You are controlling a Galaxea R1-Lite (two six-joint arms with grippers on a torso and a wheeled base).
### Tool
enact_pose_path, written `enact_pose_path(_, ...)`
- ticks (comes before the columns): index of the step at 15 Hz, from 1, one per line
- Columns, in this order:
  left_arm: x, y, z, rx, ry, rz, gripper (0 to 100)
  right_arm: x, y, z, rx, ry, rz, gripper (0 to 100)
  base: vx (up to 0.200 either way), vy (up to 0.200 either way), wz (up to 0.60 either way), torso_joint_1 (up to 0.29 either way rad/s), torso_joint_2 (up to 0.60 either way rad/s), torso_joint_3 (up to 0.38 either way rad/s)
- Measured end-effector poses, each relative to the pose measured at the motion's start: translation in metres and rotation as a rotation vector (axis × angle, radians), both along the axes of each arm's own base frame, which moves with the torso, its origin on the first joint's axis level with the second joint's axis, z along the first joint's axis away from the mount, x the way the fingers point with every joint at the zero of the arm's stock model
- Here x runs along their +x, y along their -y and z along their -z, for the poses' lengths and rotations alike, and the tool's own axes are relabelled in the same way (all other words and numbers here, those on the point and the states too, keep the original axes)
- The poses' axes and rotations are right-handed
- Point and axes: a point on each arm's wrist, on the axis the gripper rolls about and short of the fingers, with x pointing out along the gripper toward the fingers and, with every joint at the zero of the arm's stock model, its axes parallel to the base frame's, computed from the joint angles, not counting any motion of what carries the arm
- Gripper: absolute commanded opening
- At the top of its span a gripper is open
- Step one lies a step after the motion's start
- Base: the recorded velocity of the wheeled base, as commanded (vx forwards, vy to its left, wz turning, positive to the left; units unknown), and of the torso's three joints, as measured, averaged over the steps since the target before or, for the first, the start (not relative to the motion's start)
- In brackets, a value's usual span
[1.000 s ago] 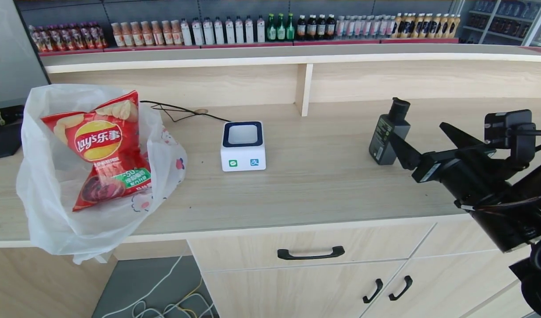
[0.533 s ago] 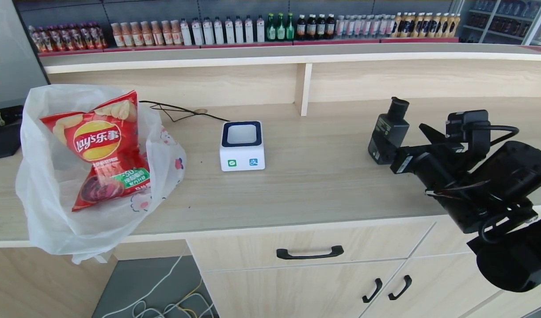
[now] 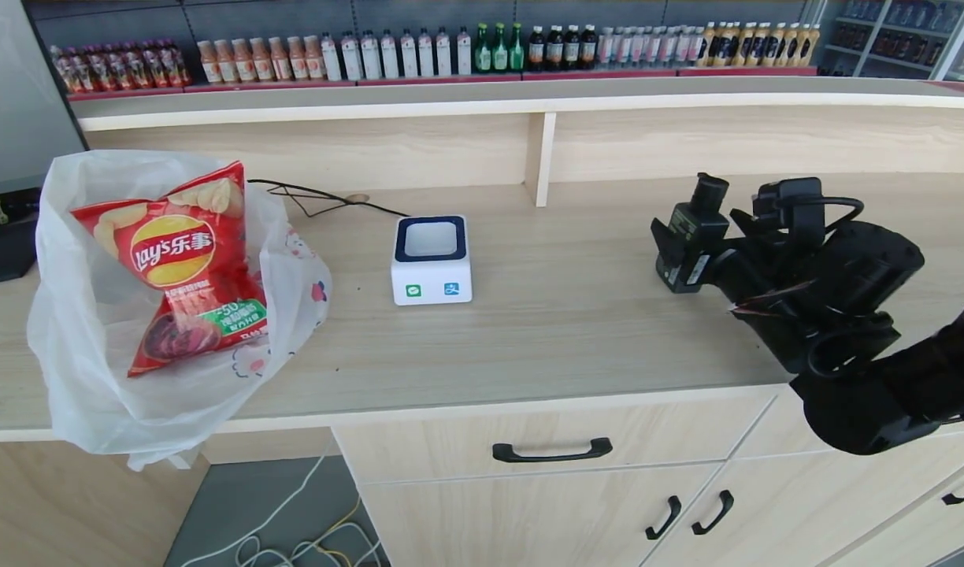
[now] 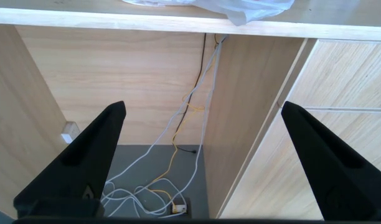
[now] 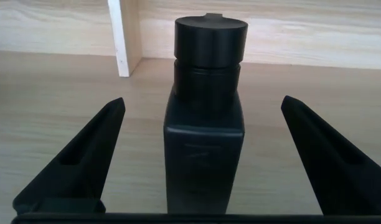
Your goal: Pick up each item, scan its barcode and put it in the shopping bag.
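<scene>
A dark grey bottle [image 3: 686,232] with a black cap stands upright on the wooden counter [image 3: 561,331] at the right. My right gripper [image 3: 696,246] is open, with one finger on each side of the bottle. In the right wrist view the bottle [image 5: 205,143] stands midway in the right gripper [image 5: 203,103], apart from both fingers. The white scanner [image 3: 432,261] with a dark blue top sits mid-counter. At the left, a translucent white shopping bag [image 3: 76,346] holds a red chips bag [image 3: 181,260]. My left gripper [image 4: 201,111] is held open in front of the counter edge.
A black cable [image 3: 324,201] lies behind the scanner. An upright wooden divider [image 3: 540,157] stands at the back, under a raised ledge. Drawer handles [image 3: 553,453] sit below the counter front. Loose cables [image 4: 178,162] trail to the floor under the bag.
My right arm has moved forward and left along the counter, so its open fingers now stand on both sides of the bottle. The bottle, scanner and bag have stayed put.
</scene>
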Motion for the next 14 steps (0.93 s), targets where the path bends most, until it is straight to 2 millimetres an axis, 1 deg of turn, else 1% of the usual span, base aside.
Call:
enact_pose_path(2, 0.000, 0.000, 0.000, 0.000, 0.000, 0.000, 100, 0.009, 0.002, -0.004, 0.025, -0.034, -0.001, 100, 0.000, 0.000, 0.00, 0.000, 0.00, 0.000)
enact_pose_path(5, 0.000, 0.000, 0.000, 0.000, 0.000, 0.000, 100, 0.013, 0.003, -0.005, 0.043, -0.032, -0.001, 100, 0.000, 0.000, 0.00, 0.000, 0.00, 0.000)
enact_pose_path(14, 0.000, 0.000, 0.000, 0.000, 0.000, 0.000, 100, 0.018, 0.001, 0.010, 0.037, -0.075, -0.004, 100, 0.000, 0.000, 0.00, 0.000, 0.00, 0.000)
